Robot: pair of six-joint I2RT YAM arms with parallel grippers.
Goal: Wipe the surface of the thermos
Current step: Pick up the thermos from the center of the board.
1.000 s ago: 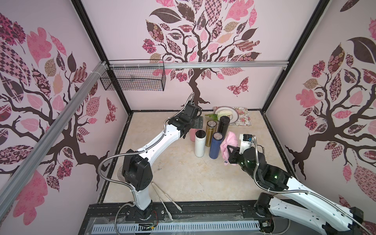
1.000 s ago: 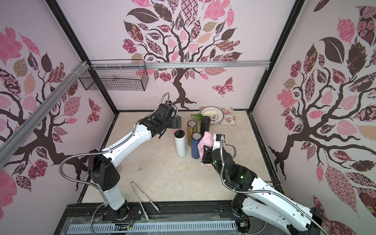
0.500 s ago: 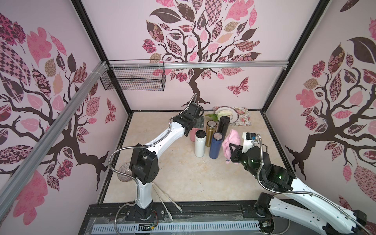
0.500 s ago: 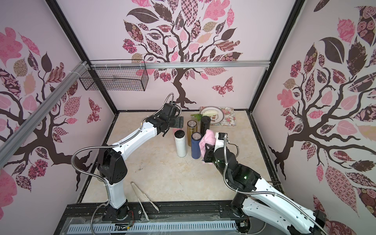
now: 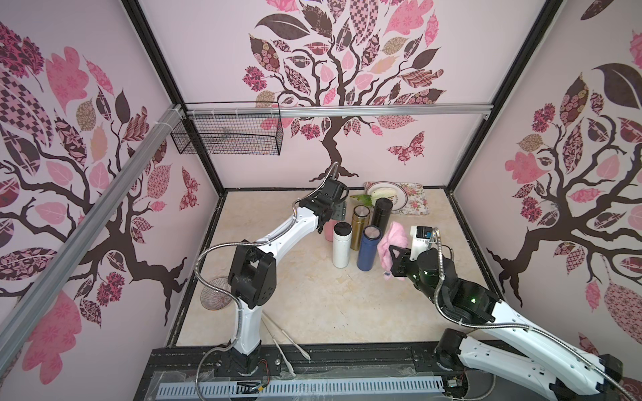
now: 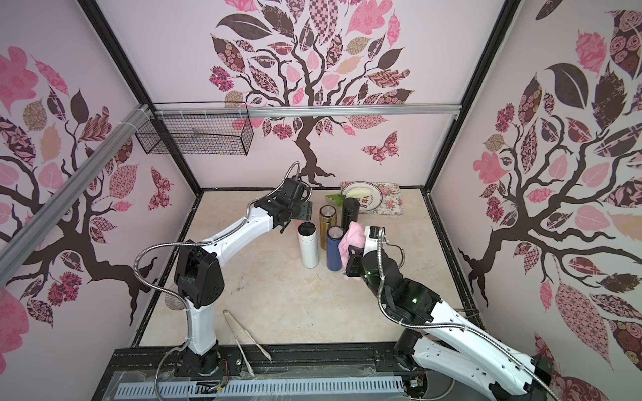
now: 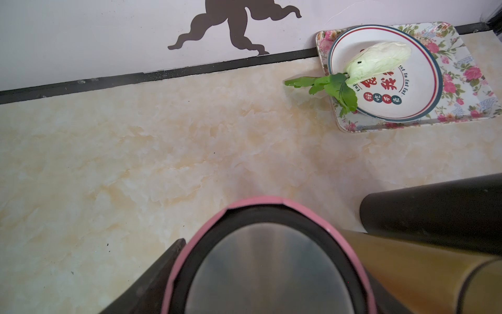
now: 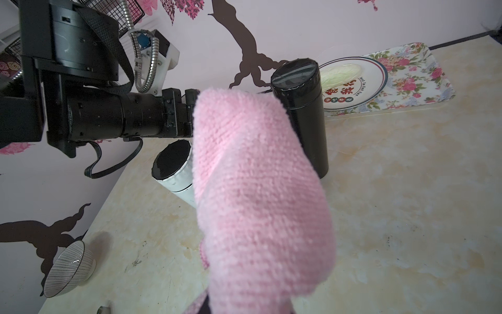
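- The left gripper (image 5: 327,219) reaches down over the pink thermos (image 7: 271,271), at the far-left corner of the flask cluster. One dark finger (image 7: 165,269) lies against its rim. Whether the jaws are pressing on it yet cannot be told.
- The right gripper (image 6: 352,261) is clamped on the pink cloth (image 8: 258,190) and holds it up just right of the blue thermos (image 5: 369,253).
- Risk: the pink flask stands close to the white thermos (image 5: 341,250) and the gold thermos (image 7: 407,271). A lift that is not straight up, or a finger that catches a neighbour, could topple them.
- Risk: a hold high at the cap may let the flask swing or slip once the cloth pushes on it.
- Risk: the hanging cloth could drag the blue flask or the black thermos (image 8: 301,108) as it crosses the group.
- The left wrist view alone shows the flask between the fingers. In both top views the arm hides all but a sliver of pink.
- In the right wrist view the cloth hides the blue and gold flasks, but that view shows a striped bowl (image 8: 69,267) at the near left.
- Only the top views show the whole cluster and the tongs (image 5: 278,333) at the near edge.
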